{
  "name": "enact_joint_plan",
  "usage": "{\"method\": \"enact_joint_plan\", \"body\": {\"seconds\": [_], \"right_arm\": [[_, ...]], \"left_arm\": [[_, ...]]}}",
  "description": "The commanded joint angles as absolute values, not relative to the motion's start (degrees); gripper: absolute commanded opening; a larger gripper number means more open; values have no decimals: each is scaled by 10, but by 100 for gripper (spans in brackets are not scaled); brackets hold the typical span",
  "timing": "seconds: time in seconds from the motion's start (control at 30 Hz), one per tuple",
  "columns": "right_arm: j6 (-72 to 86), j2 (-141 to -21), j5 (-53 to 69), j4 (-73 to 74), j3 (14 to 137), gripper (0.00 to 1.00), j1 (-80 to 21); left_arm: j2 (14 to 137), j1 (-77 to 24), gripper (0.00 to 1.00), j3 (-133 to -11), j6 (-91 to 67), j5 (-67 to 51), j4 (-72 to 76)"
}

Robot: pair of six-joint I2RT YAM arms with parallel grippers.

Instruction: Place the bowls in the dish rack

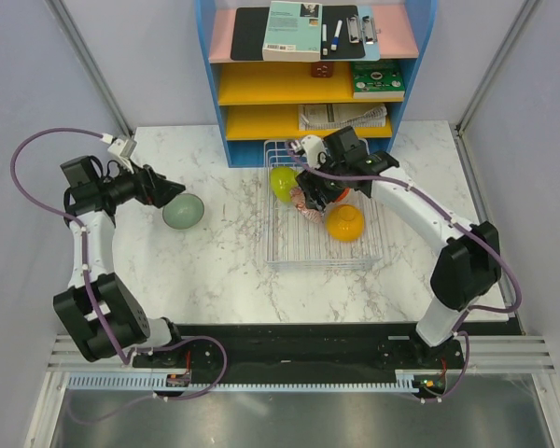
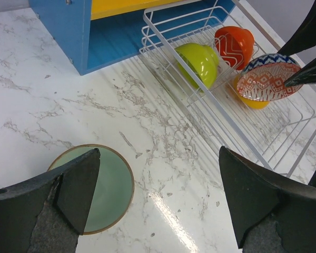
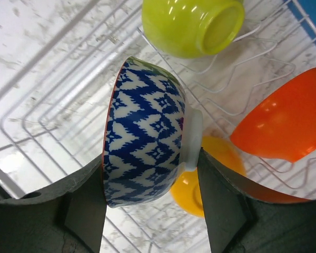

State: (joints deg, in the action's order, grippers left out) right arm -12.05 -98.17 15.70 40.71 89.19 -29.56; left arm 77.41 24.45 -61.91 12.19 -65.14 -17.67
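Note:
My right gripper (image 1: 315,192) (image 3: 150,163) is shut on a blue-white patterned bowl (image 3: 145,137) with a red inside (image 2: 266,81). It holds the bowl on edge over the wire dish rack (image 1: 317,264). In the rack are a lime-green bowl (image 1: 283,182) (image 3: 192,23), a yellow-orange bowl (image 1: 344,222) (image 3: 213,184) and a red-orange bowl (image 2: 234,45) (image 3: 284,124). A pale mint bowl (image 1: 183,211) (image 2: 108,190) stands upright on the table left of the rack. My left gripper (image 1: 171,192) (image 2: 159,153) is open and empty high above and beside it.
The blue-and-yellow shelf unit (image 1: 308,84) stands right behind the rack, holding books and pens. The rack's left wall (image 2: 163,42) lies between the mint bowl and the other bowls. White marble tabletop (image 1: 215,271) spreads in front.

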Motion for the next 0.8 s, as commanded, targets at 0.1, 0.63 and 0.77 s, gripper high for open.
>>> {"method": "enact_joint_plan", "body": {"seconds": [0.1,0.63,0.77], "right_arm": [[-239,-987,-53,396,919,0,-377],[-357,-1077,-223,348,912,0,-461],[-379,-1086,-271,305,880,0,-485]], "left_arm": [[739,249,100,-598,113,-684,-162],[718,249,100,-575,104,-681,-136],[716,248,100,-573,103,-680,-134]]}}
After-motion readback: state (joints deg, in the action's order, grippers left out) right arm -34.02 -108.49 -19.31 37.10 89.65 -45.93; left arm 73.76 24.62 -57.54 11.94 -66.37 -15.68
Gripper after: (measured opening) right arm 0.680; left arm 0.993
